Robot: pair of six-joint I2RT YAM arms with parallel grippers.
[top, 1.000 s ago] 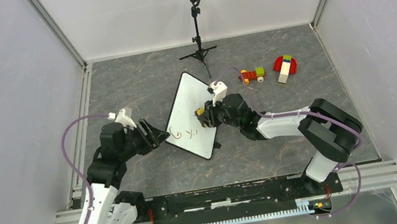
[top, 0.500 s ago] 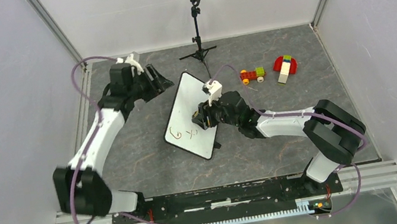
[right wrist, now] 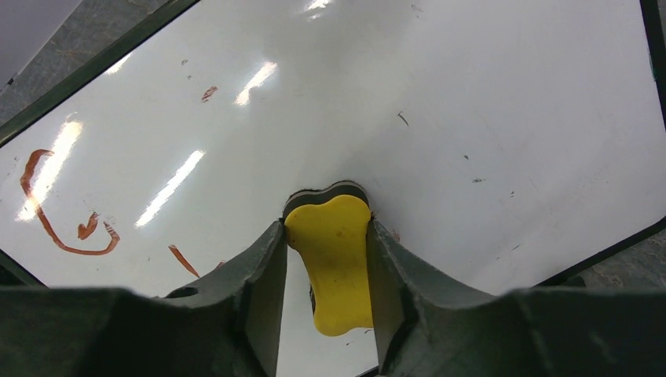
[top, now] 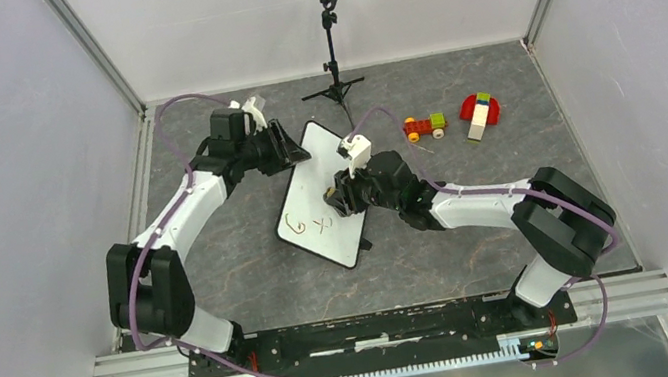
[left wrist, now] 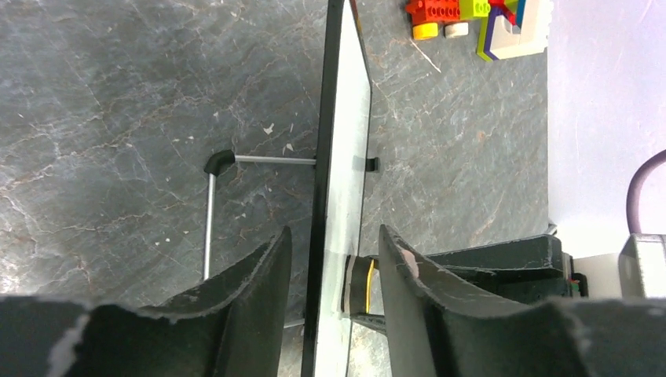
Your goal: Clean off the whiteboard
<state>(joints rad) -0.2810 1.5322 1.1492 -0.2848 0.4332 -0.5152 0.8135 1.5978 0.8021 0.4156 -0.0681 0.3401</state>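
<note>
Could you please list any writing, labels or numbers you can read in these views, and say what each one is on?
"6" or "G", I cannot tell which: a red hand-drawn curl on the whiteboard.
Red strokes beside it: too fragmentary to read.
The yellow eraser and toy bricks: no text visible.

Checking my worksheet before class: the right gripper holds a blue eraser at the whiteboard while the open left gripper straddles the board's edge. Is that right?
One slip: the eraser is yellow, not blue, as the right wrist view shows. The right gripper does hold it at the whiteboard, and the open left gripper does straddle the board's edge.
</note>
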